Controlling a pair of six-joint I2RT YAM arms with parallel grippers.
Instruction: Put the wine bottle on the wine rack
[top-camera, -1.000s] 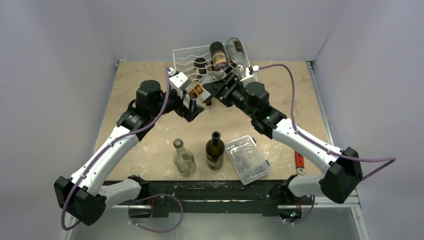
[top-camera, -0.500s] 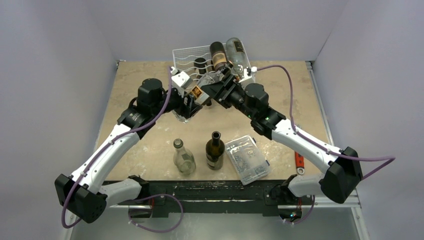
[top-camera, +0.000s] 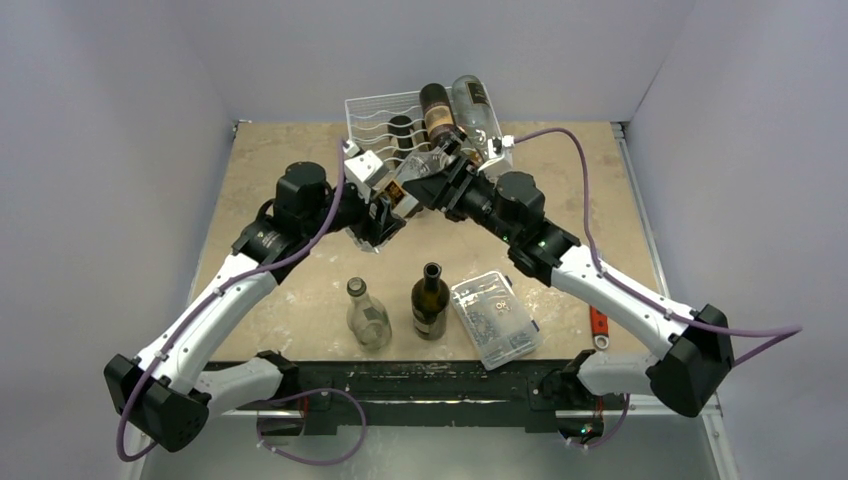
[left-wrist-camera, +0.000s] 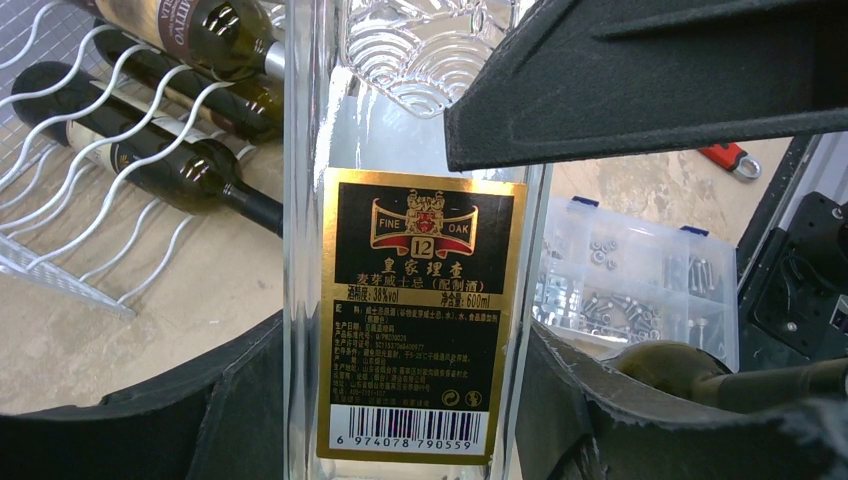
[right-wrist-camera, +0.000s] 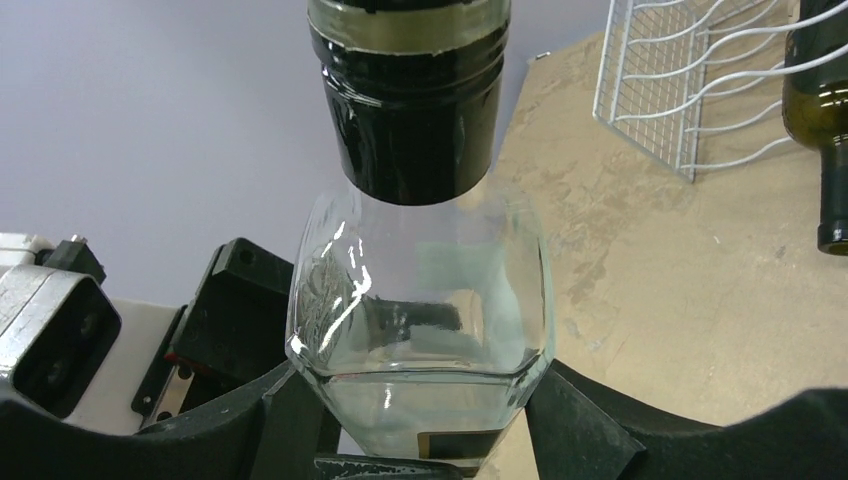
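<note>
We are holding the wine bottle between both arms, lifted above the table and just in front of the wine rack, not yet resting in any cradle. Our left gripper is clamping the square clear body at its black-and-gold label, with one dark pad pressing on each side of the glass in the left wrist view, where the bottle is filling the middle of the picture. Our right gripper is holding the same bottle near its shoulder; in the right wrist view the glass is sitting between the two fingers, with the black cap pointing toward the camera. From overhead we cannot tell which way the cap is facing. On the rack, a dark labelled bottle and a clear bottle are lying side by side on the right part, and another dark bottle is lying lower down. Near our bases, a clear empty bottle and a brown bottle are standing upright beside a clear plastic box, with a red tool lying further right.
</note>
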